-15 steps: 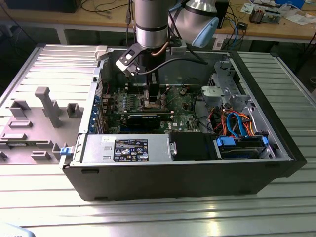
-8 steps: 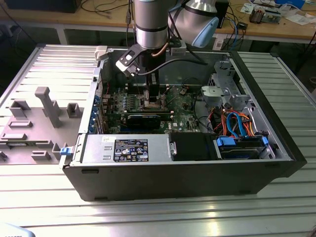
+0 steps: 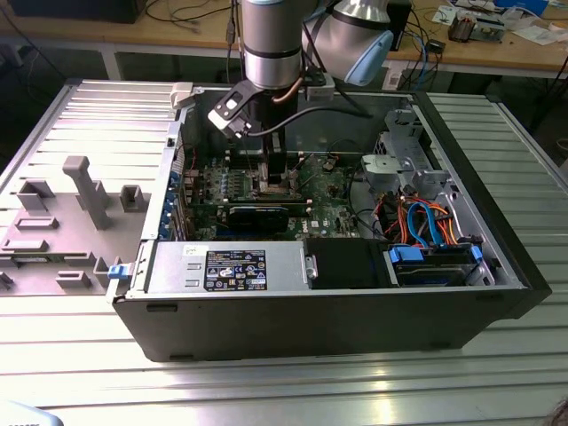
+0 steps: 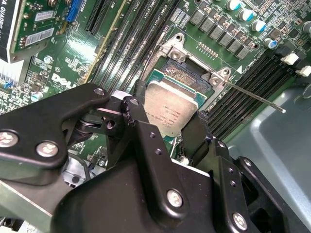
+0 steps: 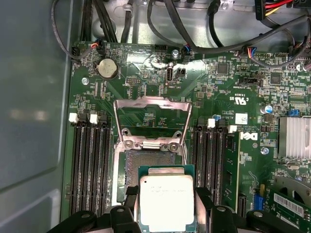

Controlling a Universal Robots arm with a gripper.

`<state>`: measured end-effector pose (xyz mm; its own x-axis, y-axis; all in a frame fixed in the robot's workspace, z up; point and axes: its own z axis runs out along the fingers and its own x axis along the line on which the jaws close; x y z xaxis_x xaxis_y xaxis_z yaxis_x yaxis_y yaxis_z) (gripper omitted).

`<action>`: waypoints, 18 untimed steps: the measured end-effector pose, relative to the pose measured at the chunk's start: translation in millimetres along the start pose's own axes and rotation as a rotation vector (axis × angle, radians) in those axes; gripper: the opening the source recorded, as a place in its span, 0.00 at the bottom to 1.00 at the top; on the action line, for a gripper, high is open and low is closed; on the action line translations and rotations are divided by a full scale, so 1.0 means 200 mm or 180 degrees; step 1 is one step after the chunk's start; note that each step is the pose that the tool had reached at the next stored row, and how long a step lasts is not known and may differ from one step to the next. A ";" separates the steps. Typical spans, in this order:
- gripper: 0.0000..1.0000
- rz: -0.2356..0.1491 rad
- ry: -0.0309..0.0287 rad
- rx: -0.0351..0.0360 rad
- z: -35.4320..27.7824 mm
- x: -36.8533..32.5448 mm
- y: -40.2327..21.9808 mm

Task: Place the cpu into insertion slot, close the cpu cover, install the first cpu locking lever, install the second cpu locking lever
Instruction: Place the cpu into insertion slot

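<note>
The hand (image 5: 166, 213) is closed on the cpu (image 5: 166, 201), with black fingers (image 5: 129, 206) pressing two opposite edges of the chip. The second wrist view confirms this, showing the hand (image 4: 167, 121) clamped about the cpu (image 4: 171, 108). The chip's dull silver top faces up, with a green border showing round it.

The cpu sits over the insertion slot (image 5: 148, 162) and covers the part nearest the hand. The rest of the slot's pin field lies bare. Whether the chip touches the slot cannot be told.

The cpu cover (image 5: 151, 101) is swung open and stands up from the hinge at the slot's far edge. Green board shows through its square window.

One locking lever (image 4: 255, 98), a thin metal rod, is released. It juts out from a corner of the slot and passes over the neighbouring memory slots (image 4: 238, 104).

On the motherboard (image 5: 146, 73), black memory slots (image 5: 90, 165) flank the insertion slot on both sides. A coin cell battery (image 5: 107, 68) and a finned heatsink (image 5: 295, 137) sit further out.

In the exterior view the arm (image 3: 271, 44) reaches straight down into an open computer case (image 3: 311, 319) lying on its side on a ribbed metal counter (image 3: 266, 390). The hand (image 3: 269, 182) is low over the board. A graphics card (image 3: 257, 216) and a power supply (image 3: 226, 266) lie nearer the camera, and blue and orange cables (image 3: 426, 222) are toward the exterior view's right. A grey fixture (image 3: 80, 191) stands on the counter at the exterior view's left.
</note>
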<state>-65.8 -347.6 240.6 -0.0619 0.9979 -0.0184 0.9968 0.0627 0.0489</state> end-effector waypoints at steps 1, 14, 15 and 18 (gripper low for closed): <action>0.55 0.0000 0.0000 0.0000 0.009 0.000 0.000; 0.55 0.0000 0.0000 0.0000 0.045 0.001 -0.003; 0.55 0.0000 0.0000 0.0000 0.046 0.001 -0.003; 0.55 0.0000 0.0000 0.0000 0.050 0.001 -0.003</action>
<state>-66.0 -347.6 230.6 -0.0618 0.9979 -0.0183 0.9968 0.0627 0.0489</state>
